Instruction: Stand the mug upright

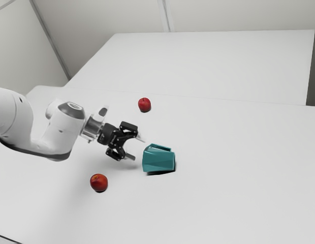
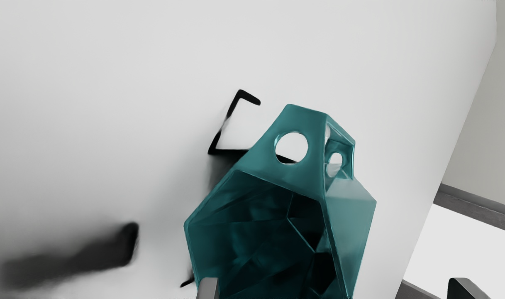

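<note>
Red fruit [image 1: 98,183] is spotted first from the exterior view's left, then the gripper [image 1: 136,147], fingers spread wide apart. Next a darker fruit [image 1: 144,104] is passed, and here's the teal mug [image 1: 158,159], laid sideways on the white table [image 1: 233,193], mouth turned gripperward.
</note>
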